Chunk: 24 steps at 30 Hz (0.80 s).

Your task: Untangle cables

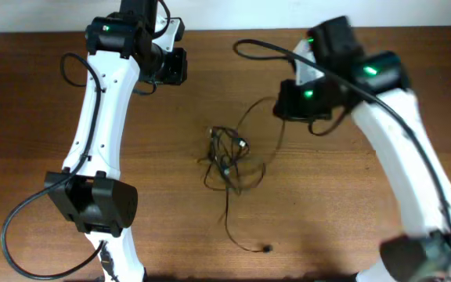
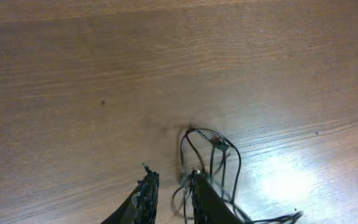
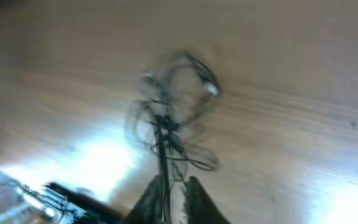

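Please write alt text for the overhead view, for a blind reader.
A tangle of thin black cables lies at the centre of a wooden table, between two white robot arms. One strand runs up toward the right gripper; another trails down to a small plug.

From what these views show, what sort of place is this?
Probably a robotics lab or test bench: two white robot arms reach over a wooden table, with a tangle of thin black cables lying between them.
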Tool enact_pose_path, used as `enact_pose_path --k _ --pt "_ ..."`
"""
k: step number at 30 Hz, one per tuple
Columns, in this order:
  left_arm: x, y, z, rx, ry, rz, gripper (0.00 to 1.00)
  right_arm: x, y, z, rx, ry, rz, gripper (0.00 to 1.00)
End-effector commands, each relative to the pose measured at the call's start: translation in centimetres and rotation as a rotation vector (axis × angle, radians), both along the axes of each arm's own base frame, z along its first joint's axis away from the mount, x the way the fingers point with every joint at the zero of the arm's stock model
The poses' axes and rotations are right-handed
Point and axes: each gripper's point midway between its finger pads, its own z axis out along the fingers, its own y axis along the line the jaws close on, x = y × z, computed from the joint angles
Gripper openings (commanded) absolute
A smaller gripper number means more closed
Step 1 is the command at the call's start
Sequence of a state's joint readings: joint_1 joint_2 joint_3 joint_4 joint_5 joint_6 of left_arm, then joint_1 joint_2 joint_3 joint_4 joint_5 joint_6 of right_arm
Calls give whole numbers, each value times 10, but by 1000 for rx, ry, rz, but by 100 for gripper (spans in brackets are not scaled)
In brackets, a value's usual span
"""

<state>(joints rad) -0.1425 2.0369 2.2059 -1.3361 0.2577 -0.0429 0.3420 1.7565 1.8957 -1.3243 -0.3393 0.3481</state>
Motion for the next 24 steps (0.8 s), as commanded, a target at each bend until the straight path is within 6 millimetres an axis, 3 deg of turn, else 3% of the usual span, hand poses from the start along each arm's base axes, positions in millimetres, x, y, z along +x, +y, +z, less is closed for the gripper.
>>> enact_pose_path --k 1,2,4,5,7,8,10,11,13,16,20,24 --pt "-5 -7 -8 -37 40 -23 19 17 -16 -68 -151 156 -36 83" --pt "-8 -9 -9 -48 53 -32 18 20 -21 -77 -157 178 -50 89" --pt "-20 -16 -21 -67 102 -94 13 32 -55 -77 -150 190 -138 99" --pt "-34 -22 -23 -104 154 -128 0 33 -74 -74 -148 201 -181 100" --pt "-52 -30 -11 -129 180 -150 0 29 -107 -72 -150 232 -217 100" --pt "-60 -33 6 -98 132 -163 3 29 -123 -73 -149 248 -256 100" --pt "-76 -44 12 -4 137 -113 5 31 -134 -73 -153 231 -244 100" --pt "-85 -59 3 24 167 -104 6 32 -134 -73 -157 227 -236 100" --pt "-97 -85 -35 52 241 -52 9 32 -133 -73 -157 227 -235 100" --pt "-130 -104 -120 98 375 -18 16 31 -133 -73 -159 228 -226 99" --pt "-136 -102 -163 93 385 14 51 30 -133 -73 -160 229 -227 99" --pt "-120 -107 -180 67 301 16 53 30 -133 -73 -162 225 -212 99"
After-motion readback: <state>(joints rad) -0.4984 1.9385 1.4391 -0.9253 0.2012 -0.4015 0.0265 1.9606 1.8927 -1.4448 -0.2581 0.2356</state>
